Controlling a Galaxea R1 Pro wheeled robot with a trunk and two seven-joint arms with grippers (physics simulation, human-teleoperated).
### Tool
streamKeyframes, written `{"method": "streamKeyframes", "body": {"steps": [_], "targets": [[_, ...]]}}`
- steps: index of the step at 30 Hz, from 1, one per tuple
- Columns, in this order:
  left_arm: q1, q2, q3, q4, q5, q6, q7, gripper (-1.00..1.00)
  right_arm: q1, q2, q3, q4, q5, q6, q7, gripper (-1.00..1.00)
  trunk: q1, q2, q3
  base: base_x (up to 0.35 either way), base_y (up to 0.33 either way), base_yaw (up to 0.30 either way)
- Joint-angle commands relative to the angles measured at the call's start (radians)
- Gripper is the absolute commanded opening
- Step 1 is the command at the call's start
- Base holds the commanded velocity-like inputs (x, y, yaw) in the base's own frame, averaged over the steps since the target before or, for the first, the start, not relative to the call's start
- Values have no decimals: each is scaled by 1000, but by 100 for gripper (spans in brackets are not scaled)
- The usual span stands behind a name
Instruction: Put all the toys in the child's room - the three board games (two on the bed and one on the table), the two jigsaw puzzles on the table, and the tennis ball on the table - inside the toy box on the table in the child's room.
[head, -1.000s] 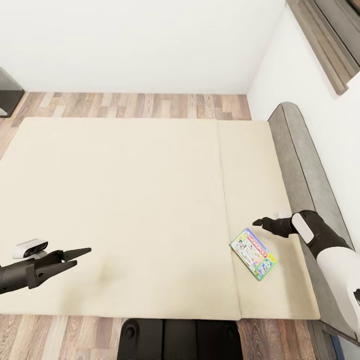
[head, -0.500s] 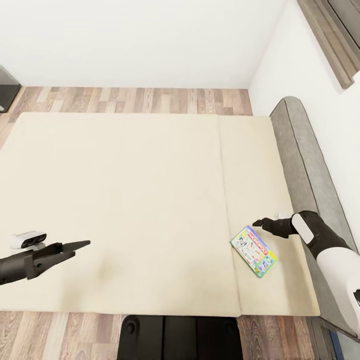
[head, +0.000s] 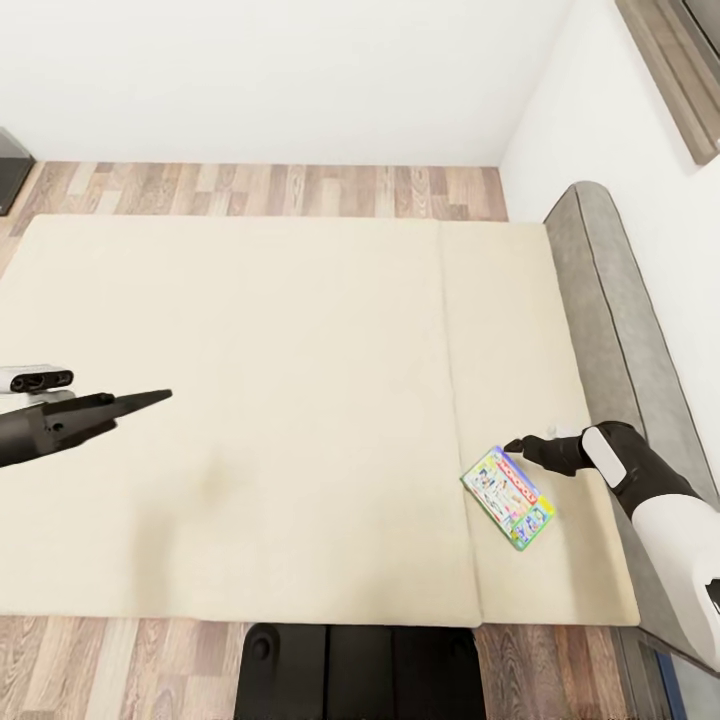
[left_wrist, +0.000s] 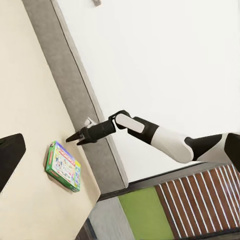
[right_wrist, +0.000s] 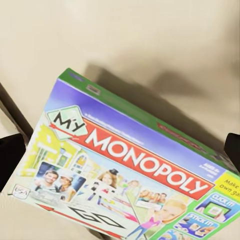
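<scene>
board game (right_wrist: 130, 175): lower edge cut off by frame | right gripper (head: 522, 444): jaw gap too small to resolve

You get bright, even, diffuse light with no glare. The board game (right_wrist: 130, 175) casts 1 soft shadow on the bed (right_wrist: 150, 45); its print is slightly blurred.

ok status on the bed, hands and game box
Right hand open, poised over the board game, not touching. Left hand apart over bare bed, state unclear. Nothing blocking.
</scene>
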Motion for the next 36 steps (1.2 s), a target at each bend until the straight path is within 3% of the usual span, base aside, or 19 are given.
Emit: {"method": "streamKeyframes", "body": {"steps": [1,14,36], "targets": [[-7,0,0,0,-1,11,-4,100,-1,-1,4,-1,7,3,7,100,0,-2,-3,0,0,0],[-30,-1,3,0,-3,7,-4,100,-4,-2,4,-6,7,4,8,100,0,-2,-24,0,0,0],[-30,-1,5,1,-6,6,-4,100,-58,-1,4,-11,7,32,8,100,0,-2,-60,0,0,0]]}}
